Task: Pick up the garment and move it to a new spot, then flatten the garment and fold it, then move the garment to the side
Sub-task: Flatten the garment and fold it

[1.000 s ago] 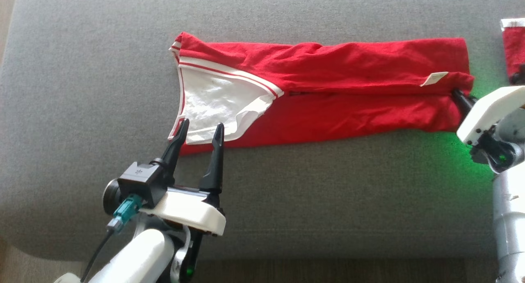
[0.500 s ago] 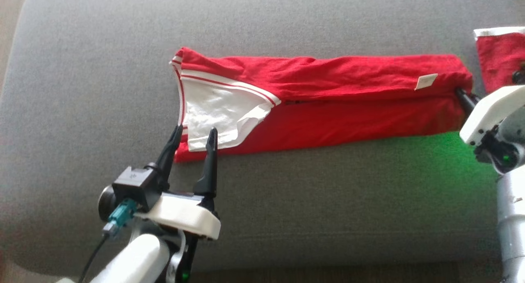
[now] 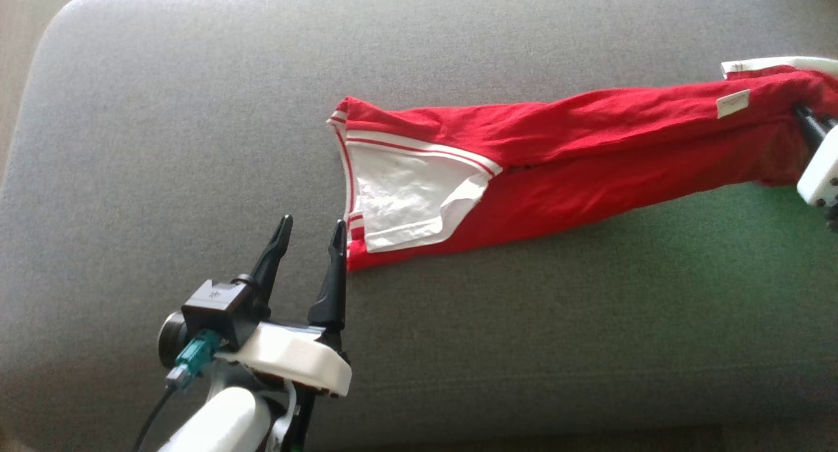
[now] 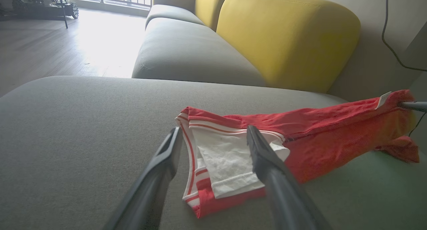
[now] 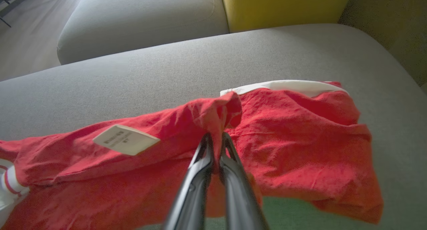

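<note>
1. grey sofa cushion (image 3: 196, 111) spreads under everything; behind it, in the left wrist view, are a yellow back cushion (image 4: 287, 40) and a pale wooden floor (image 4: 50, 46).
2. the red garment (image 3: 589, 150) is stretched in a long folded strip across the cushion, from the middle toward the robot's right.
3. its left end, with a white panel (image 3: 406, 196) edged in red and white stripes, rests flat on the cushion.
4. the right gripper (image 5: 217, 138) is pinched tight on a bunch of red cloth at the garment's right end, which is raised off the cushion; a white label (image 5: 125, 139) sits near the pinch.
5. the left gripper (image 3: 313, 223) hovers with fingers spread wide, holding nothing, its tips just beside the garment's striped near corner; i cannot tell whether they touch it.
6. a green glow (image 3: 720, 223) tints the cushion below the raised end.
</note>
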Controlling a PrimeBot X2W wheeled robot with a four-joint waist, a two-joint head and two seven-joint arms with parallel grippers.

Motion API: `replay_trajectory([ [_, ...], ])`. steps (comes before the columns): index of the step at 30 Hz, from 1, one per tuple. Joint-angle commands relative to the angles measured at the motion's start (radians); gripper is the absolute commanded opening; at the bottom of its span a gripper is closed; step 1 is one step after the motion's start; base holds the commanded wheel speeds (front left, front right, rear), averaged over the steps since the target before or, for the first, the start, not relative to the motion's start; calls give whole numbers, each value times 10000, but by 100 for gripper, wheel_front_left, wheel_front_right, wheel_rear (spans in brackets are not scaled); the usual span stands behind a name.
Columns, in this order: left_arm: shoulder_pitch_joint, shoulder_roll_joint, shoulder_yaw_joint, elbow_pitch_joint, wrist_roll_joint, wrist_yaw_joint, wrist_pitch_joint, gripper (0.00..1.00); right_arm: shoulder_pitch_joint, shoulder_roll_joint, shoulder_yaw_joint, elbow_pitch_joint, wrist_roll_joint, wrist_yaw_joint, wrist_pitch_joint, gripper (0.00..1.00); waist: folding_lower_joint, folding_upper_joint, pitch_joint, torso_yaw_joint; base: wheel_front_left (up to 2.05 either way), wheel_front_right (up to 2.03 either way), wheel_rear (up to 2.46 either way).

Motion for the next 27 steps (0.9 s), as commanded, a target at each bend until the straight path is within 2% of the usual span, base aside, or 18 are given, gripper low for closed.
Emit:
replay_trajectory([
  [1, -146, 239, 300, -302, -39, 13, -81, 100, -46, -182, 20, -598, -74, -4, 147, 0, 1, -1, -37, -2, 0, 0, 0],
  [8, -148, 189, 59, -194, -128, -82, 203, 100, -16, 384, 292, -1123, 187, -4, 721, 0, 1, -1, -141, 147, 0, 0, 0],
  [19, -167, 41, -50, -11, -293, -226, 230, 100, -59, 1353, 1178, -2207, 929, -4, 1617, 0, 1, -1, -178, 825, 0, 0, 0],
  [27, -247, -125, -90, 114, -329, -323, 156, 100, -465, 1974, 2067, -2142, 1168, -4, 1695, 0, 1, -1, -81, 1395, 0, 0, 0],
])
